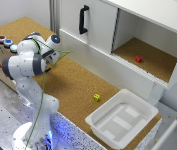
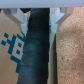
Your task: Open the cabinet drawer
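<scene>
The cabinet drawer (image 1: 100, 63) is in the wooden box, below the buttons, and has a black handle. It looks closed and flush. My arm's hand (image 1: 49, 51) hovers over the cork table at the exterior view's left, right at the drawer's handle, and its fingertips are hidden by the wrist there. In the wrist view my gripper (image 2: 39, 16) is open, with one finger (image 2: 20, 17) on each side of the drawer's black handle. Nothing is held.
A white plastic bin (image 1: 122, 120) stands on the cork table (image 1: 73, 85) at the front right, with a small yellow cube (image 1: 96, 97) beside it. A red cube (image 1: 138, 59) lies in the open cabinet compartment. A box with coloured buttons (image 1: 6, 42) sits behind the arm.
</scene>
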Available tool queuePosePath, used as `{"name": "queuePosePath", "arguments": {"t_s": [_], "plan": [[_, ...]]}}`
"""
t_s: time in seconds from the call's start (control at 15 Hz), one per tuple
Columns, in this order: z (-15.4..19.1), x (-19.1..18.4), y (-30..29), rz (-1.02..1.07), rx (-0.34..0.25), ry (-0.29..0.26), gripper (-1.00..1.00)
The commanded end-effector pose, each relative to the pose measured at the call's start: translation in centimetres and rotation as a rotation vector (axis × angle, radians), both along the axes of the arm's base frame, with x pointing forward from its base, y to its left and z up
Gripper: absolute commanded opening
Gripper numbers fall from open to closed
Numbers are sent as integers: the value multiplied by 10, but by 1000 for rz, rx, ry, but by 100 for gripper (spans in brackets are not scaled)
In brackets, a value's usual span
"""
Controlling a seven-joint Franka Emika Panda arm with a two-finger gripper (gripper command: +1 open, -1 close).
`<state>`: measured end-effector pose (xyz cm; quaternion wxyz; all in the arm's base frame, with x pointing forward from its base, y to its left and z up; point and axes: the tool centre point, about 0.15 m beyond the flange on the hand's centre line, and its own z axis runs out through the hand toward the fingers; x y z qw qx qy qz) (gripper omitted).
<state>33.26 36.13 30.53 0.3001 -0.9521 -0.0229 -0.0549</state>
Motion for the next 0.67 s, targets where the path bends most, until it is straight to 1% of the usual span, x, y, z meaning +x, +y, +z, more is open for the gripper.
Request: {"name": "queuePosePath", "arguments": {"t_s": [0.0, 0.13, 0.27, 0.6], "plan": [[-23, 2, -10, -8, 116, -33, -100], [-22, 5, -24, -29, 117, -30, -100], [-24, 12, -42, -53, 132, -22, -100], [-31, 24, -85, -47, 132, -10, -100]]}}
